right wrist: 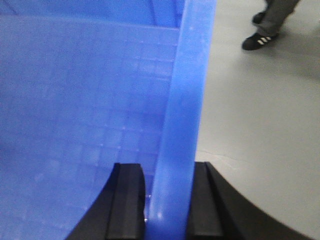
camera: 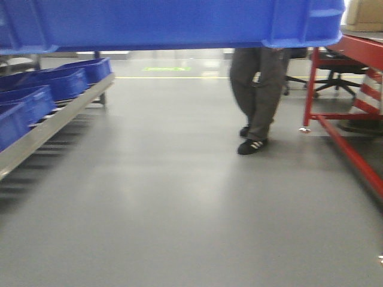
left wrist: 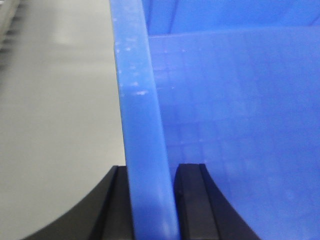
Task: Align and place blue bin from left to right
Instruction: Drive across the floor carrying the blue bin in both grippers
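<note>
**While it is clamped at both walls, the blue bin (camera: 167,24) hangs above the floor (camera: 179,209)**

Where the left gripper (left wrist: 152,202) closes, its black fingers (left wrist: 116,205) press the bin's wall from both sides, the gap narrowed to that wall's width. Left of this pincer lies grey floor. Right of it, the bin's gridded bottom runs across to the right gripper (right wrist: 167,202), which is likewise pinched on the opposite wall. Beyond that pincer, a person's black shoe (right wrist: 257,40) stands on the floor.
</note>
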